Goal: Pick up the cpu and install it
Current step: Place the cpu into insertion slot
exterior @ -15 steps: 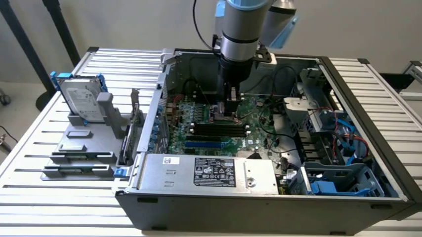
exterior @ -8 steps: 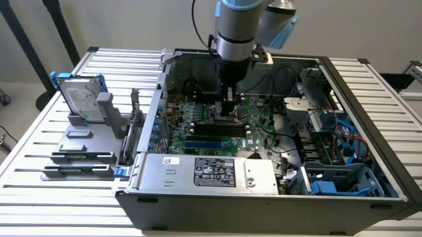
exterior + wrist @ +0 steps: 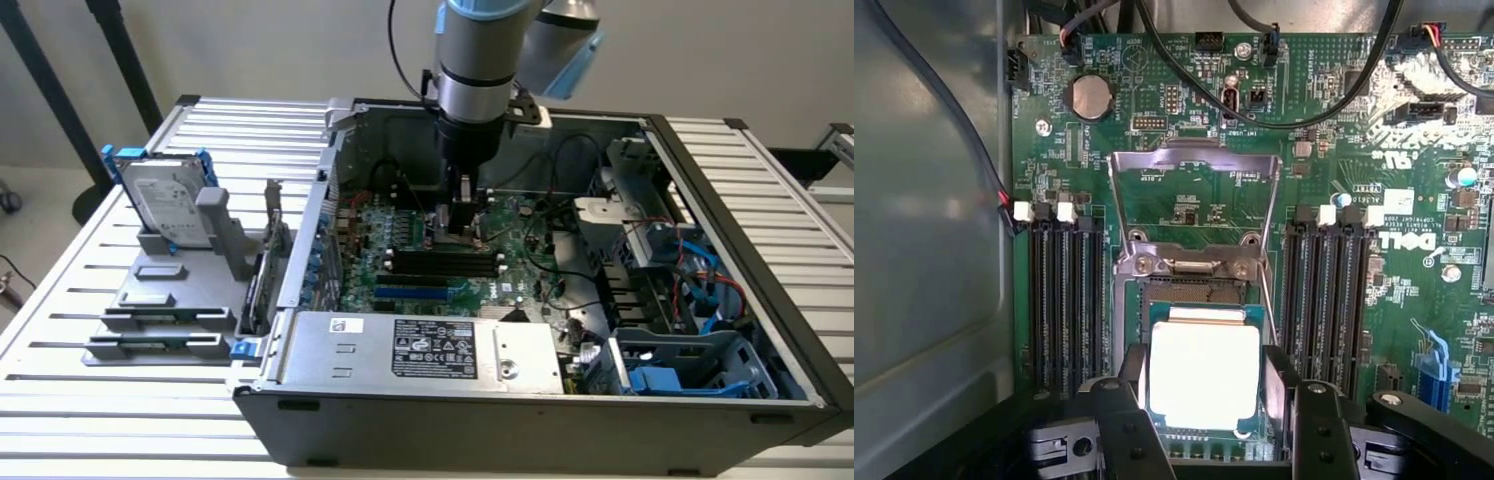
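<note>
- Gripper [image 3: 461,232]: I stand upright inside the open computer case [image 3: 534,420], low over the middle of the circuit board [image 3: 1334,160].
- Jaws: set wide, one finger [image 3: 1134,368] at each of two opposite edges of the chip [image 3: 1204,378]. I judge that I am holding it, as the pads appear to touch its rim.
- Chip: flat, silver top upward, level between my fingers, directly over the socket [image 3: 1189,292]. I cannot tell whether it already rests in the socket or hangs just above it.
- Hold-down frame [image 3: 1194,160]: swung up and open on the socket's far side, so the socket is uncovered.
- Memory slots [image 3: 1064,300]: banks flanking the socket on both sides, close beside my fingers.
- Surroundings: power box [image 3: 427,350] at the near wall of the case; hard drive [image 3: 167,205] in a stand on the table [image 3: 80,420], well apart at the exterior view's left.
- Step in hand, as I judge it: the chip is picked up and installing is under way.
- What seating calls for: edges square with the socket, the chip kept level, a gentle touch, and no sideways rubbing.
</note>
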Motion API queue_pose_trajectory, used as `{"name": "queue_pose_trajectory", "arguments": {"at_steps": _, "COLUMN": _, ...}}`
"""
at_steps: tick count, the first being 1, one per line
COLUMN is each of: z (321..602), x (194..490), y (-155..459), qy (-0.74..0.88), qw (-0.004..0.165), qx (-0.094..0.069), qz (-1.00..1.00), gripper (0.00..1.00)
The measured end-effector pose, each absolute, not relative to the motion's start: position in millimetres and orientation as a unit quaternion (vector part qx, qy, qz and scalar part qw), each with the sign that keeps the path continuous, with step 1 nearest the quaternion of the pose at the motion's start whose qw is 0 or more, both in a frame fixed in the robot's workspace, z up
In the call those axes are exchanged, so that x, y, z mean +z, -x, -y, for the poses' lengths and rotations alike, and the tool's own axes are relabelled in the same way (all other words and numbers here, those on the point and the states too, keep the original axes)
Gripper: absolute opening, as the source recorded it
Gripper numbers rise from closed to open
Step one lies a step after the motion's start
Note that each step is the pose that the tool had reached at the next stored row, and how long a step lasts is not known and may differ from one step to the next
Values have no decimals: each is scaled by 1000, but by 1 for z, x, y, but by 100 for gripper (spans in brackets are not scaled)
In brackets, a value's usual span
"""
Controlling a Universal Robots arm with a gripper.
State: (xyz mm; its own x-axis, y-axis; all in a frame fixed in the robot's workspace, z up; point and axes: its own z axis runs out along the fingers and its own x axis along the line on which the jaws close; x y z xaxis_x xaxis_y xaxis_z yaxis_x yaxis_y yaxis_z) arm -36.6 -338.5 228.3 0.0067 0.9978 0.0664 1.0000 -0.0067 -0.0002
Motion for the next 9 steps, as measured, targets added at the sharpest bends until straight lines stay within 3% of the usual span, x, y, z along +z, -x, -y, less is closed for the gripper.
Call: {"name": "queue_pose_trajectory", "arguments": {"at_steps": 9, "z": 338, "x": 220, "y": 39, "qy": 709, "qw": 21, "qx": -28, "qz": 704, "gripper": 55}}
